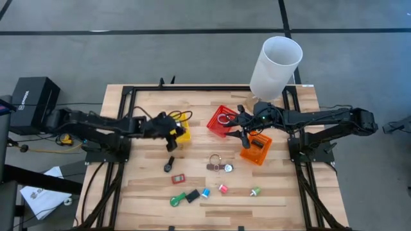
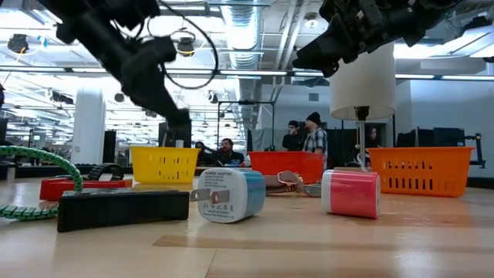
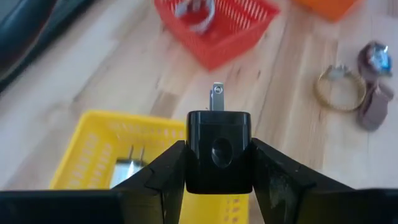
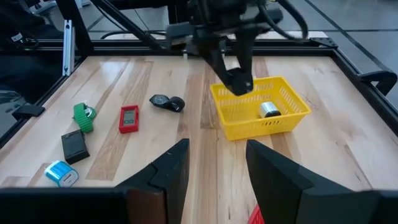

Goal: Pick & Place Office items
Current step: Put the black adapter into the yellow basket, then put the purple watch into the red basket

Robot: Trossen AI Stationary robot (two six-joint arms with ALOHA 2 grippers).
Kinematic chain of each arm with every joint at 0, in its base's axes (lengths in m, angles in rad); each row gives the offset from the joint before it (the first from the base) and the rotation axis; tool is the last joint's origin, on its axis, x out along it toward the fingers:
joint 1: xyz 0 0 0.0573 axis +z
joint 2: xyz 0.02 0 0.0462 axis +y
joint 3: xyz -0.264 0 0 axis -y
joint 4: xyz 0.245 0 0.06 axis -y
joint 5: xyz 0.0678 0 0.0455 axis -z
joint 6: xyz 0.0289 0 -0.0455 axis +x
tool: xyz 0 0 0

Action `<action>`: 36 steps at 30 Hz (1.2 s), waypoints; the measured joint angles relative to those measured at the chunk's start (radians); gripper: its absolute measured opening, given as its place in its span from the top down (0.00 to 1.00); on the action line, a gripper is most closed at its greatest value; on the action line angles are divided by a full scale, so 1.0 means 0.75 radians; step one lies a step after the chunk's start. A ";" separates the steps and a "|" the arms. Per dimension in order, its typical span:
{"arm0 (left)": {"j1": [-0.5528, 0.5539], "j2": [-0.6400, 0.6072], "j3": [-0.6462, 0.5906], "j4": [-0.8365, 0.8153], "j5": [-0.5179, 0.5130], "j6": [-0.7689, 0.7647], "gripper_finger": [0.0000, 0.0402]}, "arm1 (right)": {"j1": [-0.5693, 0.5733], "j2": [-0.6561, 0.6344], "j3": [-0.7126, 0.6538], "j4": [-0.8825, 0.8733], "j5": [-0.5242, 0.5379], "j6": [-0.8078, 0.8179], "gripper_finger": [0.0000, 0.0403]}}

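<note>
My left gripper (image 3: 219,155) hangs over the yellow bin (image 1: 182,130), shut on a black plug adapter (image 3: 219,149). A silver-pronged item (image 3: 127,168) lies inside that bin. My right gripper (image 4: 214,167) is open and holds nothing, hovering between the red bin (image 1: 221,120) and the orange bin (image 1: 255,147). Small office items lie on the table's near half: a black piece (image 1: 169,164), a red one (image 1: 178,179), a gold band (image 1: 216,163), a green one (image 1: 176,199), a blue charger (image 2: 230,193) and a pink one (image 2: 351,193). My left gripper pinches the black plug adapter by two opposite sides of its body (image 3: 193,149) between the two fingers (image 3: 163,174). Its metal prong (image 3: 217,96) points away from the gripper. The fingers come from above, slanting down, and the adapter is lifted clear above the yellow bin (image 4: 261,109).
A tall white cylinder (image 1: 275,67) stands at the table's far edge behind the right arm. The red bin holds a pale band (image 3: 194,14). A black frame runs around the table (image 1: 128,122). People stand in the room beyond (image 2: 309,131).
</note>
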 joint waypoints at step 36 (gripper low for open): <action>0.201 0.231 -0.051 0.124 0.098 0.217 0.44 | -0.003 0.000 0.000 0.001 0.004 -0.057 0.63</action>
